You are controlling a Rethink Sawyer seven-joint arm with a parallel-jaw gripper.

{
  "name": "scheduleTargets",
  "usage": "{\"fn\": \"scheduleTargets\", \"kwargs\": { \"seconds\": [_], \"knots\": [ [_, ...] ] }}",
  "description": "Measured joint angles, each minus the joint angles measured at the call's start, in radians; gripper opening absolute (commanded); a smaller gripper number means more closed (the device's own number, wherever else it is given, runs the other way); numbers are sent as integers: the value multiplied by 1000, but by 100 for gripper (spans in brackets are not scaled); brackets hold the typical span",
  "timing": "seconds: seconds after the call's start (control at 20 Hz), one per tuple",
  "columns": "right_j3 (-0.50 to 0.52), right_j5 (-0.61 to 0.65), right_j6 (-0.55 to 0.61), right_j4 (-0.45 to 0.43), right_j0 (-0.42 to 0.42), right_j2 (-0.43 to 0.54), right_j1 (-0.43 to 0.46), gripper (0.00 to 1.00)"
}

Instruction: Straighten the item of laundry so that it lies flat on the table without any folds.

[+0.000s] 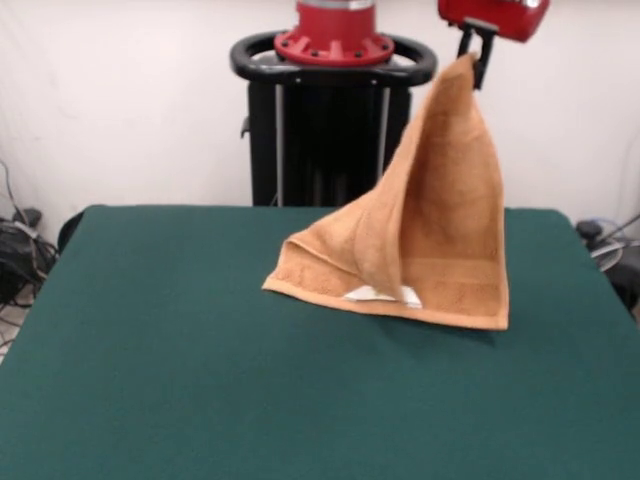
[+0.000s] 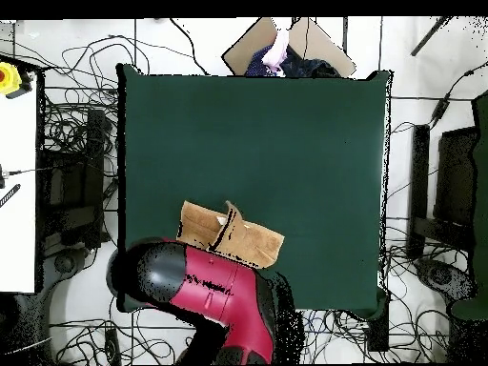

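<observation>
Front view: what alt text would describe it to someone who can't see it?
A robot's claw holds one corner of an orange towel high, the cloth hanging like a tent with its lower edge resting on a green table.

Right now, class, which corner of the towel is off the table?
The top corner, pinched by the gripper. The rest of the towel hangs from it like a tent, with its lower edge resting on the table.

The red-headed robot arm's black jaws, pinched closed, hold the top corner of the light orange, roughly square terry-cloth towel [image 1: 440, 215] up in the air. Straight below the jaws and off to one side, the towel's bottom edge rests on the large rectangular desk [image 1: 180, 380] with its dark green felt-like top. The black pedestal [image 1: 330, 120] stands behind the desk, beside the jaws.
</observation>
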Motion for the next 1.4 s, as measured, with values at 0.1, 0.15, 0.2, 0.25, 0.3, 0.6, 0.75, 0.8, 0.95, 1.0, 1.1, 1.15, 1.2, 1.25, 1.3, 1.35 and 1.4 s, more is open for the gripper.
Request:
{"fn": "scheduleTargets", "kwargs": {
  "seconds": [0.1,0.15,0.2,0.25,0.3,0.6,0.75,0.8,0.95,1.0,1.1,1.15,1.2,1.25,1.3,1.35,1.4],
  "knots": [
    [-6,0,0,0,3,-3,-7,0],
    [-9,0,0,-1,5,-6,-8,0],
    [-12,0,0,-1,8,-8,-10,0],
    [-14,0,0,-1,10,-10,-10,0],
    [-16,0,0,-1,11,-12,-11,0],
    [-47,54,11,-1,56,-41,-26,0],
    [-76,139,51,-2,104,-70,-35,0],
    [-83,163,64,-2,117,-78,-38,0],
    [-97,219,109,-2,150,-93,-52,0],
    [-105,248,142,-2,170,-100,-60,0],
    [-112,265,171,-2,183,-105,-67,0],
    [-115,271,186,-2,190,-109,-71,0],
    [-119,274,213,-2,199,-114,-76,0],
    [-119,274,229,-1,203,-117,-79,0],
    [-119,274,242,-2,205,-118,-80,0],
    [-119,274,254,-2,208,-119,-81,0],
    [-119,274,269,-2,212,-120,-82,0]
  ]
}}
